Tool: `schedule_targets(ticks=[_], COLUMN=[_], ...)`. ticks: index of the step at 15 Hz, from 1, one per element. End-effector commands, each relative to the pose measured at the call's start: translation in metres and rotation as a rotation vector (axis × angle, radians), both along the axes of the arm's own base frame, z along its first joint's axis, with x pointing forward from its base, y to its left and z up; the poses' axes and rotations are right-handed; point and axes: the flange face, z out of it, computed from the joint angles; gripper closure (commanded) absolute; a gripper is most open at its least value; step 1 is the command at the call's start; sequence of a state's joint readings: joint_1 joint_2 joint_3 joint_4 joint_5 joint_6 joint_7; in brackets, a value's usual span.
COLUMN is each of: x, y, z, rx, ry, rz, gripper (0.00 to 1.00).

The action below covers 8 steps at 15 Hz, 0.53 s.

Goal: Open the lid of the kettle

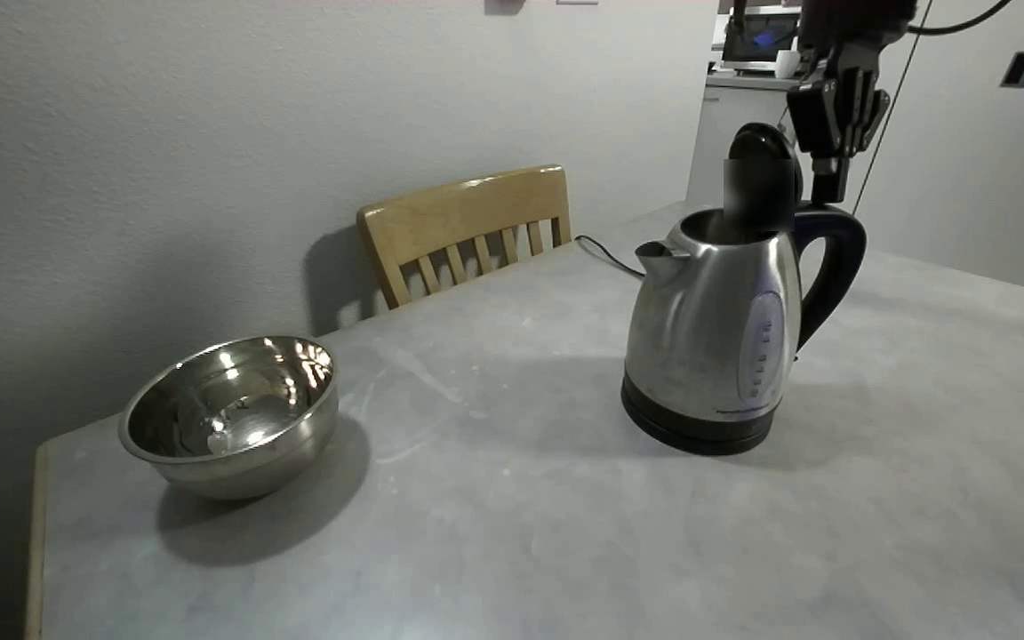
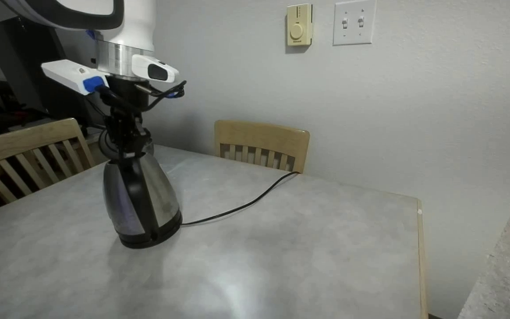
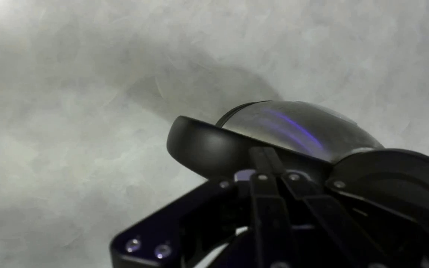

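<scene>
Kettle [image 1: 708,329] 1st: thin line of print [image 1: 741,411] low on its steel side, just above the black base [image 1: 699,433]; too small for me to read on this feed. Water window [image 1: 761,347] has a column of marks, also illegible, w/ a purplish tint. Thermostat [image 2: 299,24] on the wall has tiny lettering under its round dial; can't make it out for sure. Double switch plate [image 2: 353,22] right beside it.

Containers: kettle's upright on the grey table [image 1: 494,542], spout [image 1: 661,260] opp. the handle [image 1: 843,258]. Lid [image 1: 765,173] is up, approx. vertical, at the handle side of the mouth. I get a bit of dark interior past the rim; contents hidden from me. Metal bowl [image 1: 290,449] sits well apart from kettle, near the table edge; shiny inside w/ light reflections.

My gripper [image 3: 267,160] is closed, fingers [image 3: 258,158] together, pointing down over the handle, just beside the raised lid. Can't tell if the tips touch the handle.

Black cord [image 2: 246,206] runs from beside the base to the table edge, nr. a wooden chair [image 1: 468,209] seen in both exterior views.
</scene>
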<state>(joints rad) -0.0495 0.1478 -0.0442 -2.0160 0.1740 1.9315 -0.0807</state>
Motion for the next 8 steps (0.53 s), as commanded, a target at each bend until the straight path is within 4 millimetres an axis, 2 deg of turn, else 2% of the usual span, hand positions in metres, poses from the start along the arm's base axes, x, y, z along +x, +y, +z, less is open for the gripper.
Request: schedule_targets(ticks=[1,3,5,8], x=[0.019,0.023,0.026,0.022], y=[-0.003,-0.006,-0.009,-0.01], z=[-0.043,-0.048,-0.043,-0.02], rx=[0.1,0.127,0.129,0.082], ry=[0.059,0.094,0.113,0.112], rz=[0.052,0.07,0.072,0.059], gripper=[1.0,1.0,1.0,1.0])
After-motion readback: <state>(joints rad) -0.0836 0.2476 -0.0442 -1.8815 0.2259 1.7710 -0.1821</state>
